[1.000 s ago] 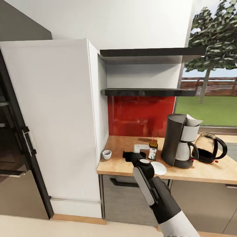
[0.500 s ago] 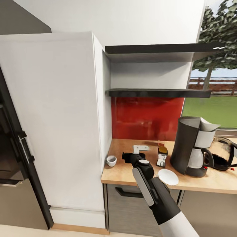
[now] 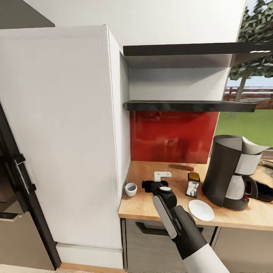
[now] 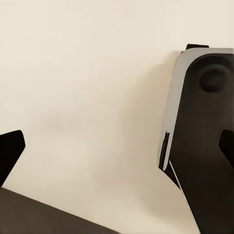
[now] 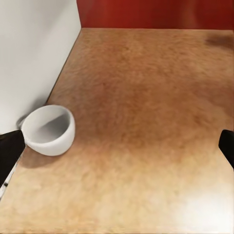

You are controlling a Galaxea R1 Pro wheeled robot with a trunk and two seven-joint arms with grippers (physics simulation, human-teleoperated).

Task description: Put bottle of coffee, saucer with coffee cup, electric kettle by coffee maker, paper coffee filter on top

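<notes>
Item: coffee station, countertop [image 3: 151, 204], tan speckled worktop over dark grey drawer fronts. All places are given from the coffee maker [image 3: 231, 172].

- Coffee maker: tall black machine with silver-grey middle and glass carafe, standing upright on the countertop, near its window end.
- Paper coffee filter [image 3: 254, 144]: white cone resting in the top of the coffee maker.
- Bottle of coffee [image 3: 193, 184]: dark jar with gold cap, upright on the countertop just beside the coffee maker, on its cabinet-facing side.
- Saucer [image 3: 201, 209]: white, flat on the countertop, near the coffee maker's front corner, toward the counter edge; nothing on it.
- Coffee cup [image 3: 131, 189]: white, upright on the countertop, well apart from the coffee maker, close against the tall white cabinet [image 3: 64, 132]. Also seen in the right wrist view [image 5: 48, 129], empty.
- Electric kettle [image 3: 265, 189]: dark base partly visible behind the coffee maker, cut by the picture edge.
- Right gripper [image 3: 148, 185]: over the countertop between cup and bottle, apart from both; jaws spread wide, holding nothing, fingertips [image 5: 9, 151] at the wrist picture's edges.
- Left gripper [image 4: 117, 151]: jaws wide, empty, against a plain cream surface.
</notes>
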